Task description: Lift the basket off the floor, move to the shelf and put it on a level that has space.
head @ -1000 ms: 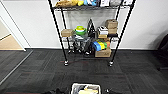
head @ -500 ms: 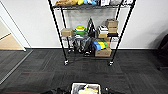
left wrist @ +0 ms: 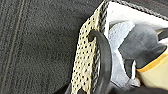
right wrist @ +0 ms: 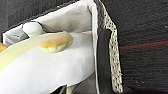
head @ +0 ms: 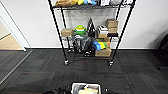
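The cream woven basket (head: pixel 86 88) sits at the bottom edge of the head view, between my two dark arms, holding white and yellow items. The left wrist view shows its checkered side wall (left wrist: pixel 86 57) and a black loop handle (left wrist: pixel 103 52) close up. In the right wrist view the opposite wall (right wrist: pixel 112 52) carries a dark strap (right wrist: pixel 102 57). Dark carpet floor (head: pixel 37 72) lies all around. The black wire shelf (head: pixel 58 31) stands ahead against the wall on castors, its visible tiers crowded. Its upper part is cut off by the picture's top edge, so a level with room is hidden.
Cardboard boxes (head: pixel 103 53), a green toy (head: pixel 80 29) and bags fill the rack's lower tiers. A doorway to tan wooden flooring (head: pixel 7 42) opens at the left, with a metal floor strip (head: pixel 15 66). A dark object (head: pixel 163 50) stands at the right edge.
The head picture has barely changed, and the rack looks no nearer. The basket keeps its place between my arms.
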